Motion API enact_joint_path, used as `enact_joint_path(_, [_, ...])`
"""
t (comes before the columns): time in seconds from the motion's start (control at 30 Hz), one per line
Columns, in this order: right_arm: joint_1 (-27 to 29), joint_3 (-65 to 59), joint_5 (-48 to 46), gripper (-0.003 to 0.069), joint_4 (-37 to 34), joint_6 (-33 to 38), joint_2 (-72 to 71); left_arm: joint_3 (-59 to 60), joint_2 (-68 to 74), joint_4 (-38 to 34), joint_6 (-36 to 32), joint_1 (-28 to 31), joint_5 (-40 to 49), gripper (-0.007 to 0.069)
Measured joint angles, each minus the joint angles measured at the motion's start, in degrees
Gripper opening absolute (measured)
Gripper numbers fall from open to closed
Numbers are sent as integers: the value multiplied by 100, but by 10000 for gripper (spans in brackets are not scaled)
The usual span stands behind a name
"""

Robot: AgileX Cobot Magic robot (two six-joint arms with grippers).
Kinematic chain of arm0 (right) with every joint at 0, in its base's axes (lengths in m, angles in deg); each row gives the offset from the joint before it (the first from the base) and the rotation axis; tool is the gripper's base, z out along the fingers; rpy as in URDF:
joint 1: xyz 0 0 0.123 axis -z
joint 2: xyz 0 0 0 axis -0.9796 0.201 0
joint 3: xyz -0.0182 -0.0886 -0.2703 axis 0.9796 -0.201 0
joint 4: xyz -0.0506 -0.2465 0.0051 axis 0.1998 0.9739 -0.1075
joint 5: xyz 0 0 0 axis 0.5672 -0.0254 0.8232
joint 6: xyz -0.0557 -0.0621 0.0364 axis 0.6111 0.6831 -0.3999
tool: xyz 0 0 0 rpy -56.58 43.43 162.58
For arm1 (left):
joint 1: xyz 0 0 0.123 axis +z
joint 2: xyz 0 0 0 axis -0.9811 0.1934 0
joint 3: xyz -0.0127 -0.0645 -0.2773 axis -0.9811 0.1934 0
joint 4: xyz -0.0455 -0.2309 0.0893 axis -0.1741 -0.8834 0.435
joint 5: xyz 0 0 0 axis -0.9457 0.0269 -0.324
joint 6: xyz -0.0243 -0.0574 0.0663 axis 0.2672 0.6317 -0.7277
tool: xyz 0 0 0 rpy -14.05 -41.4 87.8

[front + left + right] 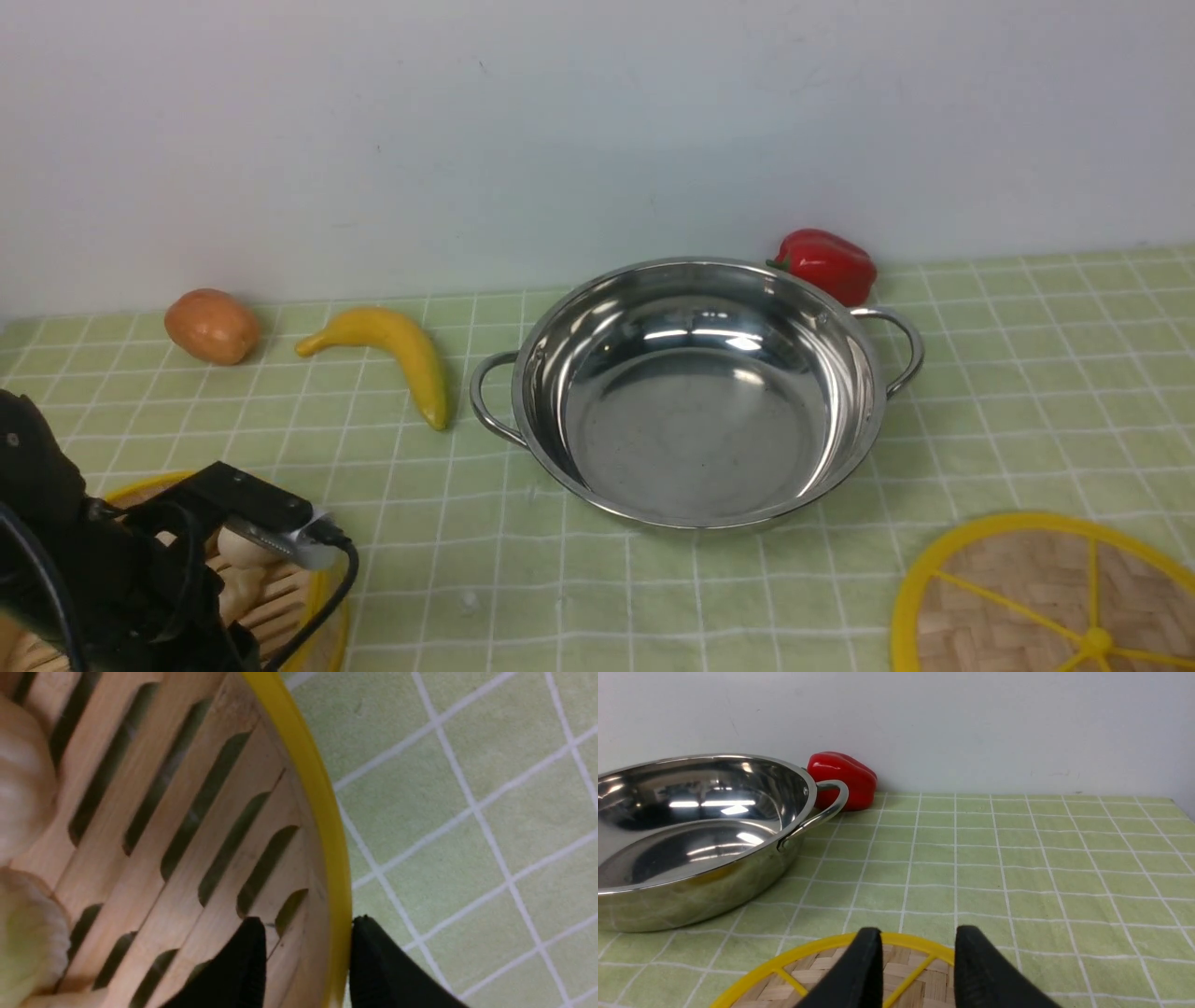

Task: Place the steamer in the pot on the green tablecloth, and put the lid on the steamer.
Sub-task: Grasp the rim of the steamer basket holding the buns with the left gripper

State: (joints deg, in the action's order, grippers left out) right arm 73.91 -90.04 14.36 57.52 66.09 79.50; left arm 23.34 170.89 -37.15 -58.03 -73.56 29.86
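Observation:
The steamer (280, 611) sits at the near left of the green tablecloth (1027, 373), mostly hidden by my left arm; white buns (245, 551) show inside. In the left wrist view my left gripper (306, 924) straddles the steamer (187, 812) at its yellow rim (322, 812), one finger inside and one outside touching the rim, still part open. The empty steel pot (695, 411) stands in the middle. The lid (1027, 597) lies flat at the near right. My right gripper (917, 933) is open and empty above the lid's (822, 980) far rim; the pot (691, 835) is beside it.
A banana (392, 350) and a round orange-brown fruit (213, 325) lie left of the pot near the wall. A red bell pepper (826, 263) sits behind the pot's right handle (901, 345). A white wall runs along the back of the cloth.

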Motion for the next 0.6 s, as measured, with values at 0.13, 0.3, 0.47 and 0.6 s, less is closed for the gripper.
enact_joint_path(0.13, [0,0,0,243,0,0,0,0,63,-19,-2,0,-74,243])
enact_joint_path(0.3, [0,0,0,243,0,0,0,0,246,-123,-27,-8,-175,243])
enact_joint_path(0.47, [0,0,0,243,0,0,0,0,501,-154,-39,-21,-193,204])
enact_joint_path(0.6, [0,0,0,243,0,0,0,-16,605,-206,1,-38,-142,85])
